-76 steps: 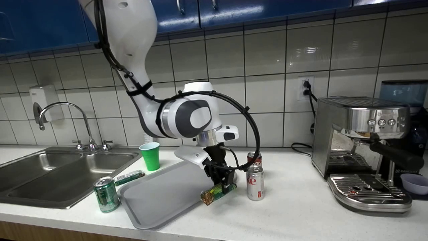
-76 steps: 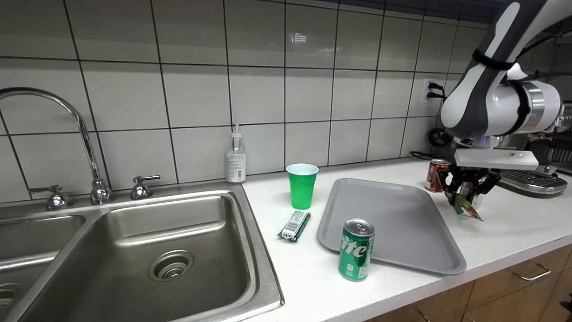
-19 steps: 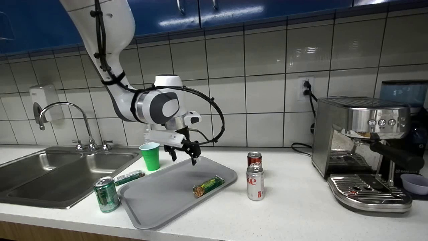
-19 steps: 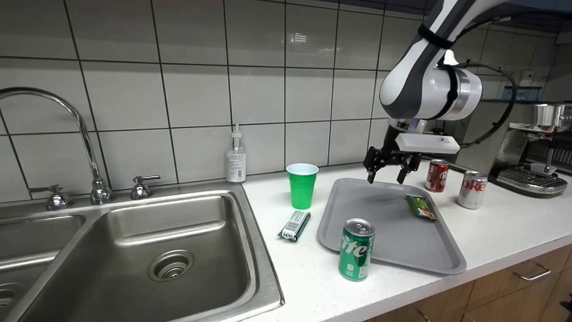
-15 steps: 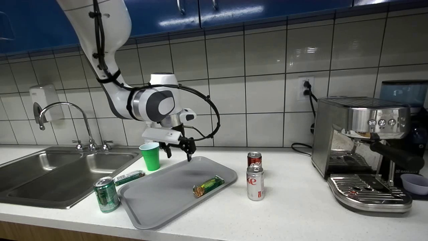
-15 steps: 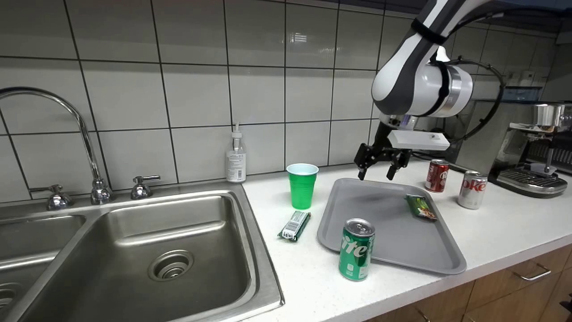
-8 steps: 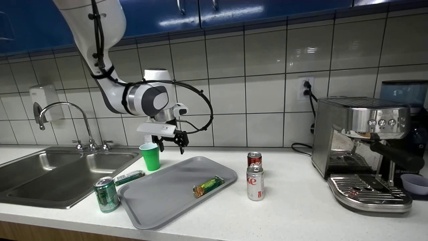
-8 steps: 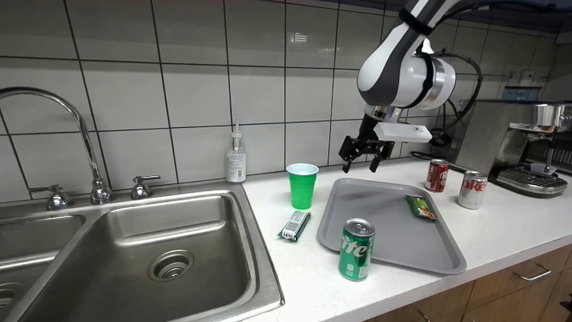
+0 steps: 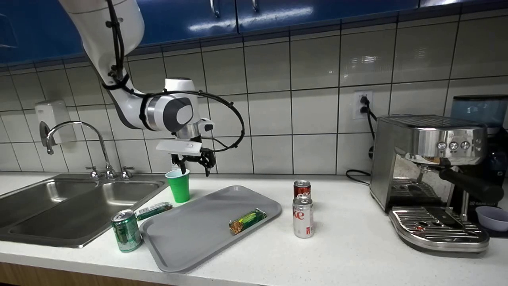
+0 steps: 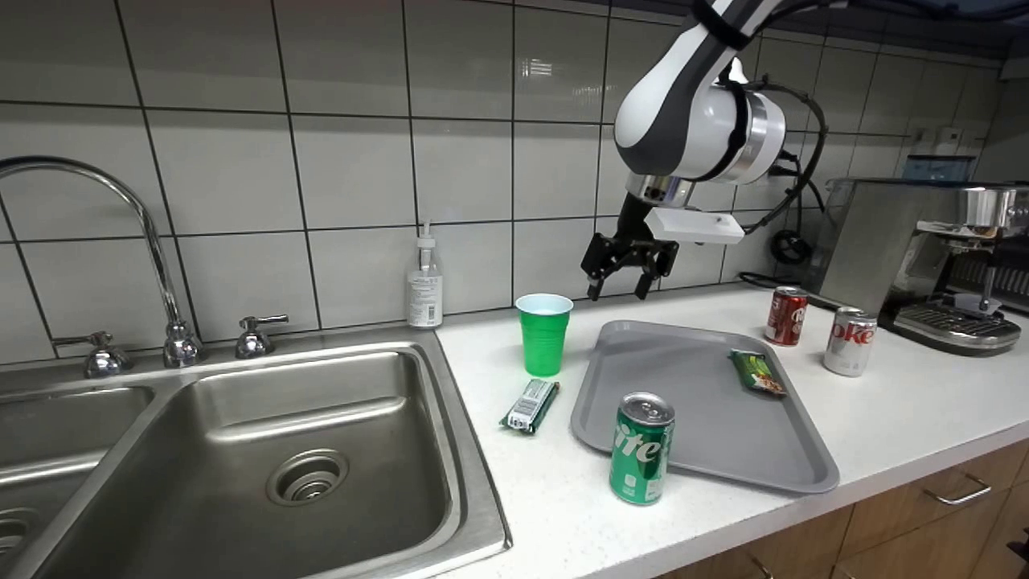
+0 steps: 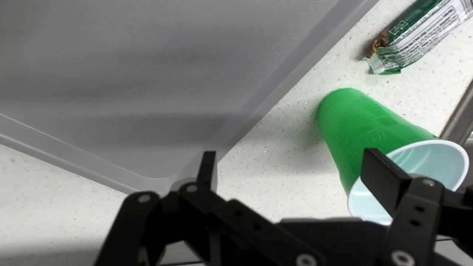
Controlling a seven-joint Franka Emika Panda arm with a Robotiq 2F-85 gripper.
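Note:
My gripper (image 9: 195,172) is open and empty, hanging above the counter beside the green cup (image 9: 179,188). In the wrist view one finger (image 11: 384,181) overlaps the cup's pale rim, while the cup stands outside the gap; it looks lower than the fingertips and apart from them in an exterior view (image 10: 617,294). A grey tray (image 10: 707,434) lies below, with a green-wrapped bar (image 9: 247,221) on it near the end by the cola cans. A second bar (image 11: 417,37), label side up, lies on the counter between the cup and a green Sprite can (image 10: 641,450).
A Diet Coke can (image 9: 303,218) and a red can (image 10: 785,316) stand beyond the tray. The steel sink (image 10: 474,450) with its faucet (image 9: 85,125), a pump bottle (image 10: 424,281) and the tiled wall bound one side; an espresso machine (image 9: 428,159) stands opposite.
About five seconds ago the gripper held the bar that now lies on the tray. It has let go, risen and moved toward the sink and cup, still rising over the last second.

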